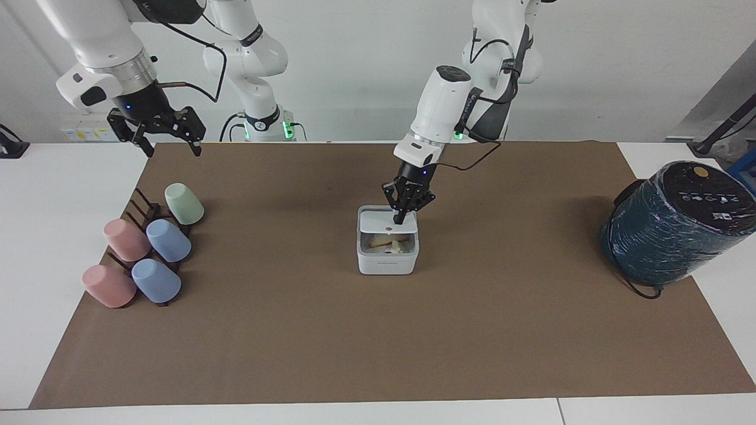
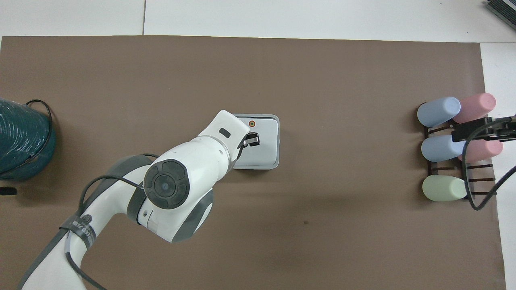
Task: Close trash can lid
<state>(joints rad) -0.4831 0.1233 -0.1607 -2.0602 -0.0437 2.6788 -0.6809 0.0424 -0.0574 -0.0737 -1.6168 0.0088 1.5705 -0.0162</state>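
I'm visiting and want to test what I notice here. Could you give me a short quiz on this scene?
1. True or false: the lid lies fully flat on the trash can.
2. Which gripper is on the lid? A) left gripper B) right gripper
3. Fill in: the rack holds ___ cups.

Key: 1 false, a gap still shows scraps inside. 2 A; the right arm waits over the table's edge near the rack. 3 five.

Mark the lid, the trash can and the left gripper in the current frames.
lid (image 1: 383, 222): facing view, on its flat white outer face.
trash can (image 1: 387, 265): facing view, on the white wall turned to the camera.
left gripper (image 1: 400, 220): facing view, at its fingertips on the lid.
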